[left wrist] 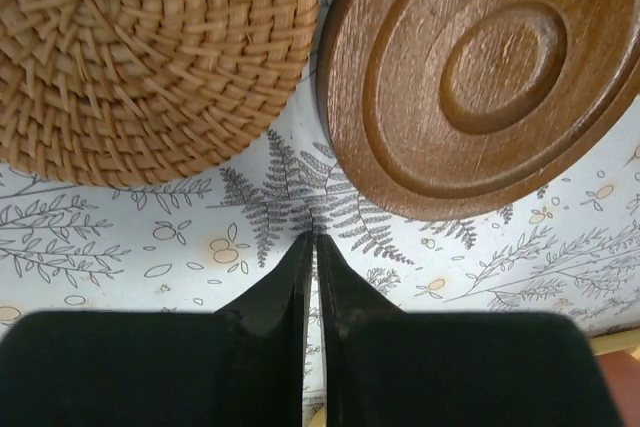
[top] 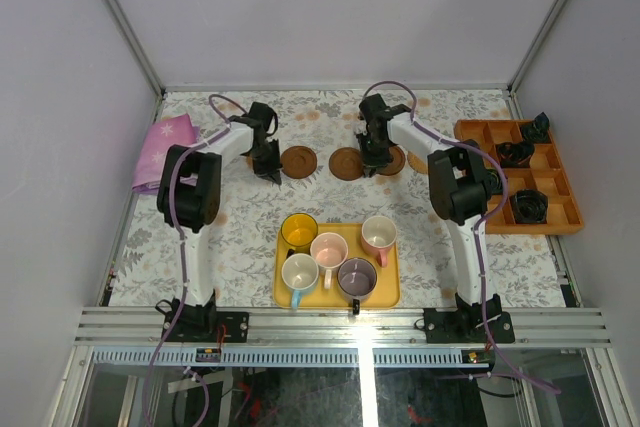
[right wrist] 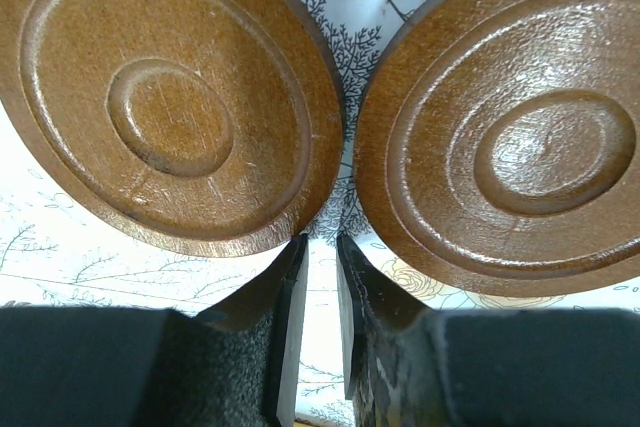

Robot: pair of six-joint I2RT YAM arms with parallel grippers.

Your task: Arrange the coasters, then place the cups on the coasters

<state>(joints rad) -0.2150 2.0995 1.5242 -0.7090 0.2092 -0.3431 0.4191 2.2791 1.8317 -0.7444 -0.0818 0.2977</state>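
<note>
Three brown wooden coasters (top: 298,161) (top: 347,163) (top: 395,160) lie in a row at the back of the table. My left gripper (top: 268,162) is shut and empty, its tips (left wrist: 314,239) on the cloth just short of a woven tan coaster (left wrist: 140,57) and a wooden coaster (left wrist: 490,77). My right gripper (top: 375,160) stands narrowly open with nothing in it, its tips (right wrist: 320,242) at the gap between two wooden coasters (right wrist: 170,97) (right wrist: 510,137). Amber (top: 299,231), pale pink (top: 328,248), salmon (top: 379,234), purple (top: 357,276) and white blue-handled (top: 299,273) cups stand on the yellow tray (top: 385,297).
A pink cloth (top: 165,147) lies at the back left. An orange compartment tray (top: 545,217) with small black round parts sits along the right edge. The patterned tablecloth covers the table, and grey walls close it in on three sides.
</note>
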